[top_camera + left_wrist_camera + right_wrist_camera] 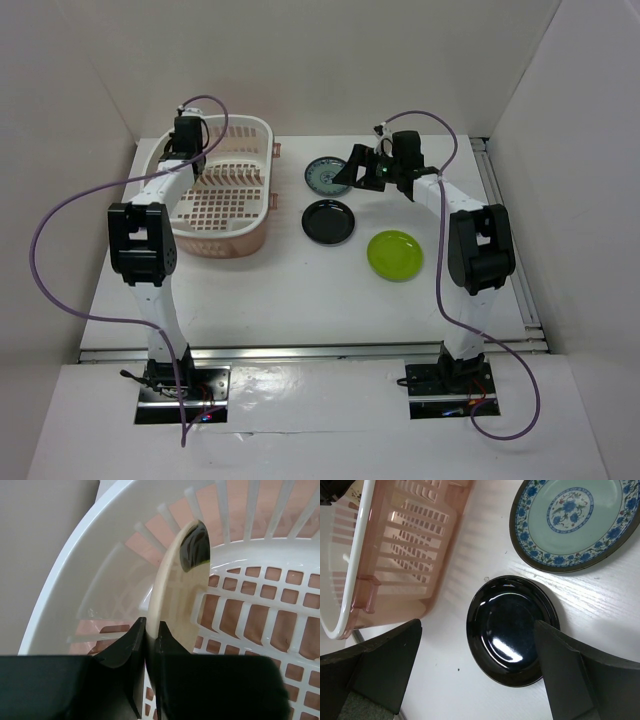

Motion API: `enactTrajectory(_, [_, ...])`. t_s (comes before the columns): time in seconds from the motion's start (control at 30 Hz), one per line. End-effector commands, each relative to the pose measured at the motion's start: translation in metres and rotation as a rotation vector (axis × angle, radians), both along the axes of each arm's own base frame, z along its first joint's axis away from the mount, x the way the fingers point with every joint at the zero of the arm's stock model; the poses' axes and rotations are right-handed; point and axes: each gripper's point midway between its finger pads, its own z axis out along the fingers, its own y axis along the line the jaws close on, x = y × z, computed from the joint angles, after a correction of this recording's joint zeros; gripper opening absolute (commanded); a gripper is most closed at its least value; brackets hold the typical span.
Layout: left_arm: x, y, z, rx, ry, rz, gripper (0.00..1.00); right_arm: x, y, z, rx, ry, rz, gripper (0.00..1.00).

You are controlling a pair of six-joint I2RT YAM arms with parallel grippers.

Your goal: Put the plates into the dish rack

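My left gripper (151, 630) is shut on the rim of the cream plate (182, 585) and holds it on edge inside the dish rack (215, 185), near the far left wall (90, 565). My right gripper (477, 650) is open and empty, hovering above the glossy black plate (512, 630), which lies flat on the table (329, 221). The teal patterned plate (570, 522) lies just beyond it (325, 176). The lime green plate (395, 254) lies flat at the right front.
The rack's pink side wall (405, 555) stands just left of the black plate. White enclosure walls surround the table. A metal rail (510, 240) runs along the right edge.
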Motion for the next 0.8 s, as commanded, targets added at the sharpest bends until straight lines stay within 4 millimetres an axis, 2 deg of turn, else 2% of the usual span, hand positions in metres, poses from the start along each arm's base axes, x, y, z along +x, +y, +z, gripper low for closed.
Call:
enactTrajectory(0.0, [0.009,0.004,0.02,-0.029,-0.067,0.024,0.19,0.002,0.007,0.016,0.012,-0.058,0.032,1.0])
enactTrajectory(0.17, [0.006,0.006,0.024,-0.034,-0.077,0.049,0.43,-0.001,0.005,0.012,0.0,-0.055,0.027,1.0])
enactTrajectory(0.3, [0.009,0.009,0.038,-0.047,-0.112,0.055,0.43,-0.002,0.005,0.014,0.001,-0.063,0.027,1.0])
enactTrajectory(0.37, [0.008,0.009,0.031,-0.054,-0.097,0.06,0.46,-0.004,0.006,0.019,0.008,-0.071,0.035,1.0])
enactTrajectory(0.43, [0.007,0.007,0.036,-0.067,-0.103,0.054,0.81,-0.004,0.006,0.019,0.008,-0.071,0.035,1.0])
enactTrajectory(0.5, [0.008,0.005,0.046,-0.072,-0.125,0.045,0.87,-0.006,0.005,0.015,0.006,-0.062,0.035,1.0])
enactTrajectory(0.53, [0.007,0.005,0.053,-0.072,-0.137,0.045,1.0,-0.006,0.005,0.015,0.006,-0.062,0.035,1.0])
enactTrajectory(0.73, [0.002,-0.004,0.086,-0.122,-0.196,0.011,1.0,-0.001,0.003,0.012,-0.006,-0.062,0.016,1.0])
enactTrajectory(0.77, [-0.003,-0.005,0.104,-0.12,-0.23,0.009,1.0,-0.002,0.003,0.011,-0.008,-0.054,0.016,1.0])
